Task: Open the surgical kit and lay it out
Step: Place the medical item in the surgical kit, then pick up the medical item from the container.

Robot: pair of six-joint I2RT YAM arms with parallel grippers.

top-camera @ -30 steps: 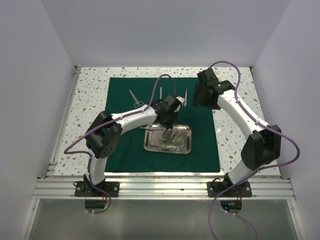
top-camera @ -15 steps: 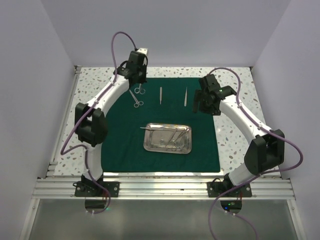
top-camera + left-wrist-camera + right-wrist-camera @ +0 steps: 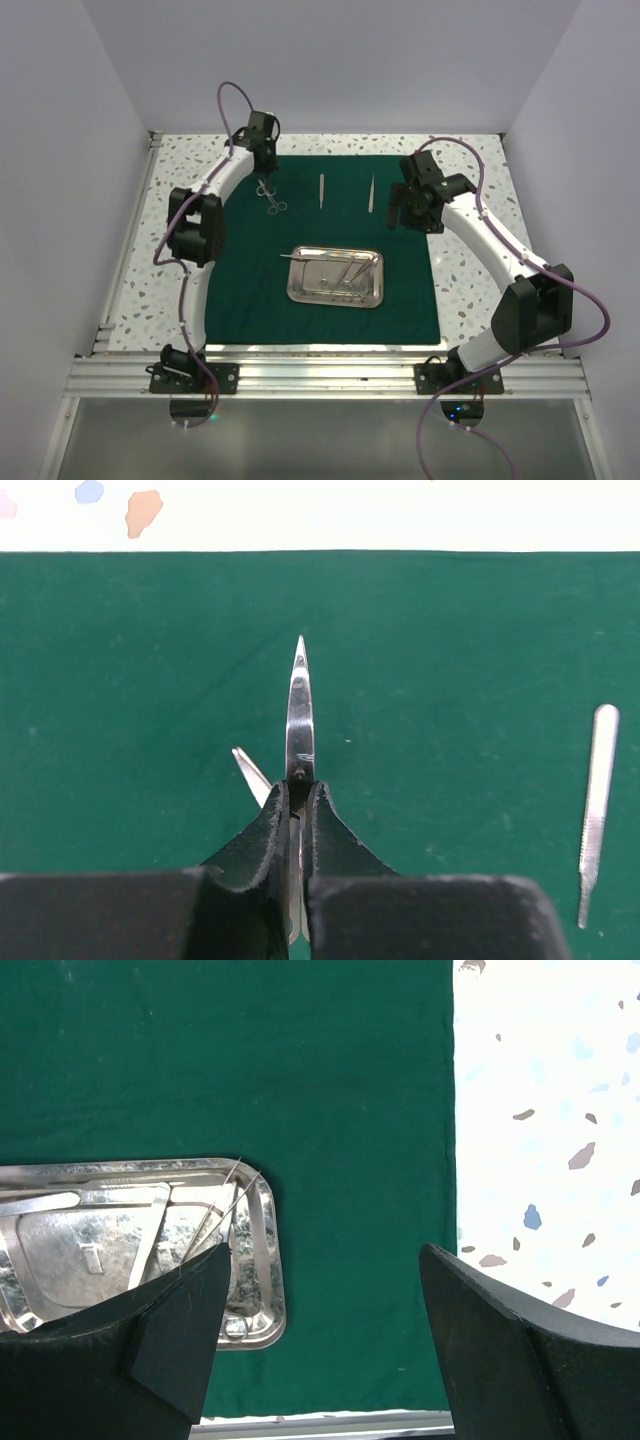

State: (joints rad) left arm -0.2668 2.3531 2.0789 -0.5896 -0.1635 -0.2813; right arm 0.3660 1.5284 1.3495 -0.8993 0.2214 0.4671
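The dark green drape [image 3: 250, 290] lies spread flat on the table. The steel tray [image 3: 380, 280] sits near its middle with several slim instruments in it. My left gripper [image 3: 264, 168] is at the drape's far left, shut on ring-handled scissors [image 3: 298, 710] whose blades point ahead just above the cloth. The tip of a second pair of scissors [image 3: 250, 775] shows beside my fingers, and its rings show in the top view [image 3: 277, 206]. My right gripper [image 3: 405, 205] is open and empty over the drape's right part [image 3: 350, 1110], with the tray's end [image 3: 262, 1260] below its left finger.
Two slim silver instruments [image 3: 321, 190] [image 3: 371, 193] lie side by side on the far part of the drape; one shows in the left wrist view [image 3: 597, 800]. Speckled tabletop [image 3: 130, 280] surrounds the drape. White walls enclose three sides.
My left arm has swung from over the tray to the drape's far left corner, carrying scissors, and is now low beside the scissors lying there. My right arm has barely moved.
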